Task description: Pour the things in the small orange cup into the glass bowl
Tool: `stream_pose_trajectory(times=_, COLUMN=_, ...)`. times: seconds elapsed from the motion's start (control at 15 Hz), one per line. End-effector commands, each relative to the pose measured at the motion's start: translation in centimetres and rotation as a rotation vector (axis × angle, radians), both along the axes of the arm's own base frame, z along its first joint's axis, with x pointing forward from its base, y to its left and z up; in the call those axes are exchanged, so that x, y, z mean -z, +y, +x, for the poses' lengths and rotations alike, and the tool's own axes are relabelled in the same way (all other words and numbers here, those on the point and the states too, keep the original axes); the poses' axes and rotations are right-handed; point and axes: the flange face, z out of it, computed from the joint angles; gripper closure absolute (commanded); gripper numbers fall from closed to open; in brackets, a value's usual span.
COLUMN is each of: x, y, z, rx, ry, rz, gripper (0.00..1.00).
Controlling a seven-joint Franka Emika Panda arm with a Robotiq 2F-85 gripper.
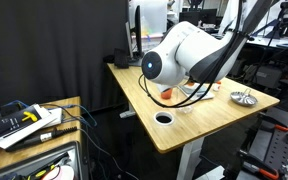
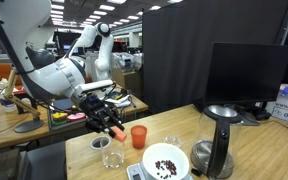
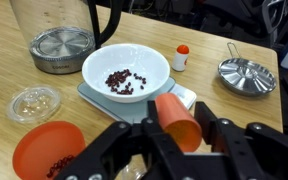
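Observation:
In the wrist view my gripper (image 3: 181,135) is shut on the small orange cup (image 3: 177,118), which lies tilted between the fingers above the table. The glass bowl (image 3: 34,102) sits on the table to the left, apart from the gripper, with nothing in it. In an exterior view the gripper (image 2: 112,124) hangs above the table's left part with the orange cup (image 2: 117,131) in its fingers. In an exterior view the arm (image 1: 179,55) hides the gripper.
A white bowl (image 3: 124,68) holding dark beans stands on a scale straight ahead. A larger orange cup (image 3: 47,150) with beans is at the bottom left. A metal dish (image 3: 246,75), a small red-capped bottle (image 3: 182,57) and a kettle base (image 3: 62,48) lie beyond.

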Motion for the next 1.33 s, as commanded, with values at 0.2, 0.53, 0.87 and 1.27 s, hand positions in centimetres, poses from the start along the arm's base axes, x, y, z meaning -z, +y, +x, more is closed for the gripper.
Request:
stream_pose_trajectory(times=0.2, x=1.7, y=0.3, z=0.3, rx=-0.024, ry=0.03, rz=-0.115, gripper=0.83)
stream_pose_trajectory(times=0.53, x=2.9, y=0.8, z=0.1, rx=-0.051, ry=0.044, rz=-0.171, gripper=0.83)
stream_pose_trajectory(times=0.87, x=3.2, y=2.3, z=-0.2, rx=-0.088, ry=0.038, rz=-0.228, gripper=0.83)
stream_pose_trajectory(times=1.27, x=3.2, y=1.9, z=-0.8, rx=-0.056, ry=0.049, rz=-0.33, gripper=0.83)
